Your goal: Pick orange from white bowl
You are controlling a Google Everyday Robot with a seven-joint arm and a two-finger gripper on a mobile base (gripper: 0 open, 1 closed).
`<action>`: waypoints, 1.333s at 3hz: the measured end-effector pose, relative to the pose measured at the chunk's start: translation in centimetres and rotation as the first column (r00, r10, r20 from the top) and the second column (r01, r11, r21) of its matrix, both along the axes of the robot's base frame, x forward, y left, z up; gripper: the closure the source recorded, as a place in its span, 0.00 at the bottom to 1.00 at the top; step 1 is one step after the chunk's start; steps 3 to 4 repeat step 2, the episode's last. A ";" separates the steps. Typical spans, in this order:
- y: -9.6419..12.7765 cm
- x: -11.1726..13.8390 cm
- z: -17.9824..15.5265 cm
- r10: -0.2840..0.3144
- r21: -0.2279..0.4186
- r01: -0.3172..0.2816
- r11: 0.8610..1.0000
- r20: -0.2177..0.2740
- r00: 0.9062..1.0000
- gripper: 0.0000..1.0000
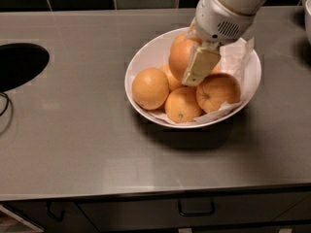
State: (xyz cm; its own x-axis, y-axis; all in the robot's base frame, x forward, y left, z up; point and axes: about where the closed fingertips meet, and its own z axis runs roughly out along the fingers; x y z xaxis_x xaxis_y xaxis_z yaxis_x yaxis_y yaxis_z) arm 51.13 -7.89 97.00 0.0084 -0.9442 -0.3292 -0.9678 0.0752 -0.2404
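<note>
Camera view: jaws clamp the orange (179, 59) between them, over the white bowl (146, 51).

Cream hand (190, 73) grips deep-orange orange (179, 57) over glossy white bowl (138, 62) on grey counter (73, 144).

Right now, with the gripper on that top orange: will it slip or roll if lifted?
The gripper grips the orange over the white bowl. Its round, smooth skin could probably slip in the grasp. It looks firm, so squashing seems unlikely. If dropped, it would probably roll among the other oranges.
</note>
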 end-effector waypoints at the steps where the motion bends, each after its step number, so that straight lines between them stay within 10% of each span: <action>1: -0.4 -1.7 4.1 -0.002 0.018 0.001 1.000 0.099 0.995 1.00; 4: -0.4 -1.8 4.3 -0.002 0.018 0.000 1.000 0.104 0.995 1.00</action>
